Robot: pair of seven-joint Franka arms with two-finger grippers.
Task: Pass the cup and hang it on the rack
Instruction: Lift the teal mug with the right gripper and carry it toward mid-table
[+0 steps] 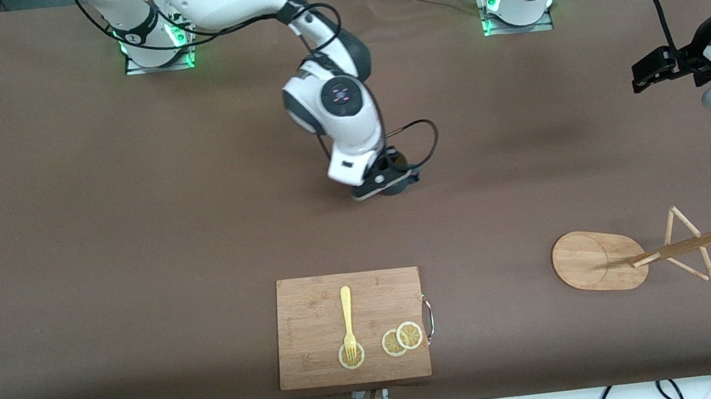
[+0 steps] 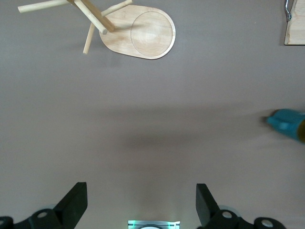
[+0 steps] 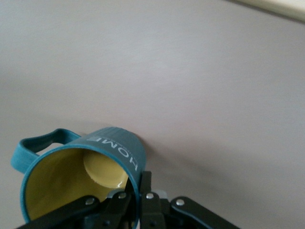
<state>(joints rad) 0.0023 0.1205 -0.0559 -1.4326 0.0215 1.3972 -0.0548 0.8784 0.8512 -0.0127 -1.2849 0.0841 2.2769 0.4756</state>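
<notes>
The teal cup (image 3: 90, 164) with its yellow inside and loop handle is pinched by its rim between my right gripper's (image 3: 138, 183) fingers, one inside and one outside the wall. In the front view that gripper (image 1: 392, 177) is low over the middle of the table, and the cup (image 1: 398, 165) is mostly hidden under it. The cup also shows in the left wrist view (image 2: 288, 124). The wooden rack (image 1: 597, 260) stands toward the left arm's end, nearer the front camera, its base also showing in the left wrist view (image 2: 143, 33). My left gripper (image 1: 645, 75) is open and empty, high over that end (image 2: 141, 200).
A bamboo cutting board (image 1: 352, 327) lies near the table's front edge with a yellow fork (image 1: 347, 321) and lemon slices (image 1: 401, 339) on it. Brown table (image 1: 125, 223) spreads between the cup and the rack.
</notes>
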